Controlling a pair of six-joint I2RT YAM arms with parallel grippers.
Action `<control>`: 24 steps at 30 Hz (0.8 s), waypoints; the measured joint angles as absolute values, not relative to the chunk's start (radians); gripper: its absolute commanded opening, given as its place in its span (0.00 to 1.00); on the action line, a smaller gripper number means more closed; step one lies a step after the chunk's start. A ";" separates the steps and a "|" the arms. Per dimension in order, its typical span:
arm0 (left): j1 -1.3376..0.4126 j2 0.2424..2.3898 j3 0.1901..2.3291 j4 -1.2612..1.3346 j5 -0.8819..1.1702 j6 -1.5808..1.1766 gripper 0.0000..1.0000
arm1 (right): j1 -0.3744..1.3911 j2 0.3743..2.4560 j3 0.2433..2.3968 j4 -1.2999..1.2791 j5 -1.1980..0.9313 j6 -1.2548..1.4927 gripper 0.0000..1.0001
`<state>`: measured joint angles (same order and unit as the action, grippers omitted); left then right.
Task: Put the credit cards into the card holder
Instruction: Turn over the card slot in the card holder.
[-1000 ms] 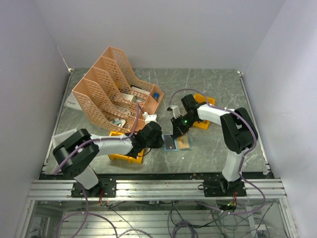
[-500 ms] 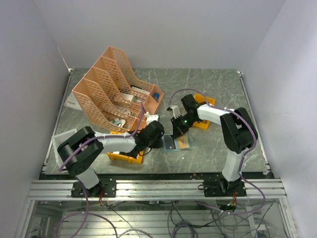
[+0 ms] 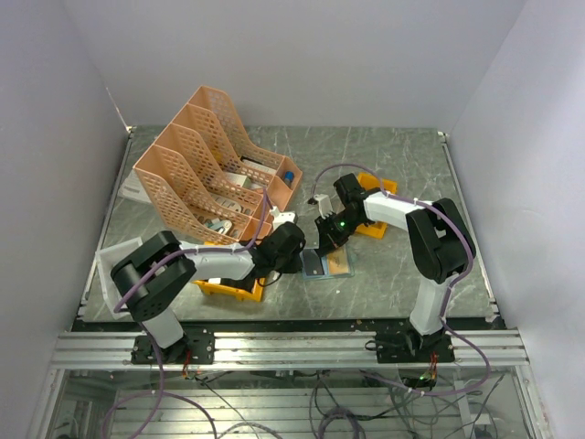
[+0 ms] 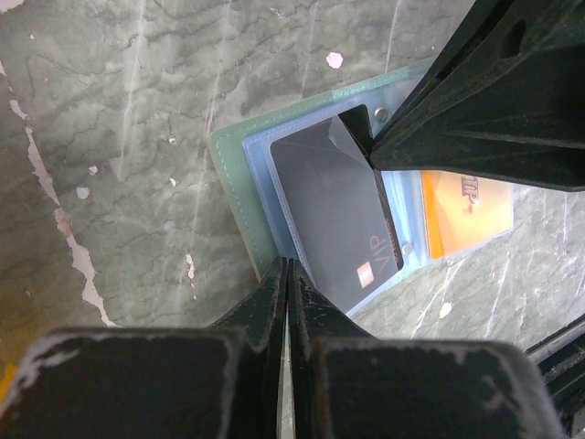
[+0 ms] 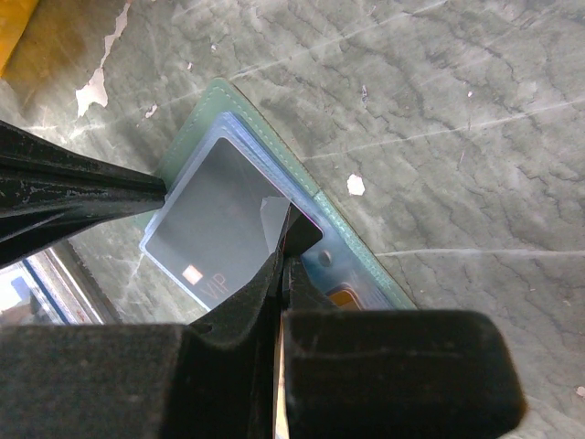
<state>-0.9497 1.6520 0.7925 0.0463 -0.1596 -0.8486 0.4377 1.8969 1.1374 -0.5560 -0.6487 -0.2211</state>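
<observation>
Grey-green marbled tabletop (image 3: 402,165) carries the pale green folding card holder (image 4: 228,178), which lies open and flat between the two arms, near the peach lattice file rack (image 3: 196,165). A dark grey plastic card marked VIP (image 4: 334,201) rests on the clear sleeves of one half. Whether it is fully tucked in cannot be told. An orange card (image 4: 466,206) shows in the pocket of the other half.

The left gripper (image 4: 288,274) has its fingers pressed together, with only a hairline between them. Their tips meet the holder's outer edge beside the dark card, and it is unclear if they pinch that edge. The right gripper (image 5: 283,242) is likewise closed. Its tip sits at the opposite corner of the dark card, where a translucent flap of sleeve stands lifted, though a grip on the flap cannot be confirmed.

Compared with a second earlier, the left arm has lowered its gripper slightly beside the holder, and its fingers have drawn together. The right arm and the holder sit as they did.
</observation>
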 measured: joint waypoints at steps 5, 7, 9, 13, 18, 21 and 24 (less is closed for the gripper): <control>-0.950 1.655 0.794 0.046 -0.153 -0.849 0.07 | 0.438 1.897 1.137 -0.556 -0.649 -0.221 0.00; -0.950 1.655 0.794 0.046 -0.152 -0.849 0.07 | 0.438 1.897 1.137 -0.556 -0.649 -0.221 0.00; -0.950 1.658 0.797 0.044 -0.152 -0.849 0.07 | 0.438 1.897 1.138 -0.556 -0.649 -0.221 0.00; -0.950 1.670 0.805 0.037 -0.151 -0.849 0.07 | 0.438 1.897 1.138 -0.556 -0.649 -0.221 0.00; -0.950 1.672 0.805 0.037 -0.143 -0.849 0.07 | 0.438 1.897 1.138 -0.557 -0.649 -0.221 0.00; -0.950 1.672 0.812 0.034 -0.132 -0.845 0.07 | 0.438 1.897 1.138 -0.557 -0.649 -0.221 0.00; -0.953 1.674 0.834 0.019 -0.128 -0.840 0.07 | 0.438 1.897 1.138 -0.557 -0.649 -0.221 0.02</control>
